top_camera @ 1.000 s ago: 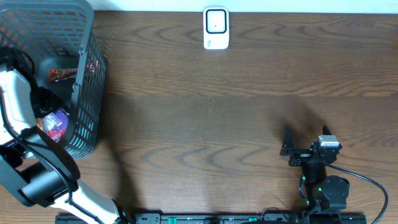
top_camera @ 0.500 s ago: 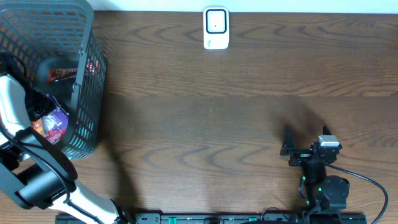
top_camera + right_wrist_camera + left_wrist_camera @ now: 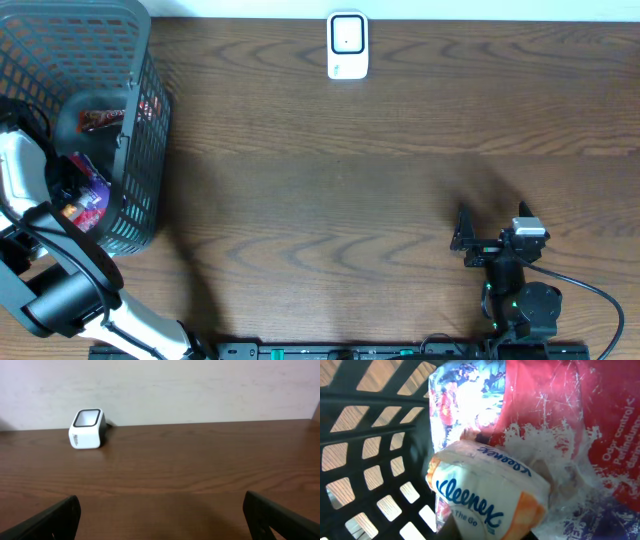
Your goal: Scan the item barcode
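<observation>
Low in the left wrist view, a white and orange Kleenex tissue pack [image 3: 490, 495] lies between the dark fingers of my left gripper [image 3: 490, 534], which is shut on it. Behind the pack lies a red and purple bag [image 3: 560, 420]. Overhead, my left gripper [image 3: 72, 192] is down inside the grey basket [image 3: 140, 120] at the far left. The white barcode scanner [image 3: 347, 45] stands at the table's far edge, also seen from the right wrist [image 3: 87, 429]. My right gripper [image 3: 462, 238] rests at the near right, open with nothing in it [image 3: 165, 522].
A dark red snack packet [image 3: 100, 118] also lies in the basket. The basket's mesh wall [image 3: 375, 460] is close on the left of the held pack. Brown wooden table [image 3: 350, 190] spans between basket, scanner and right arm.
My left gripper has closed on the tissue pack in the basket, and the left arm has shifted slightly. The right arm has not moved.
</observation>
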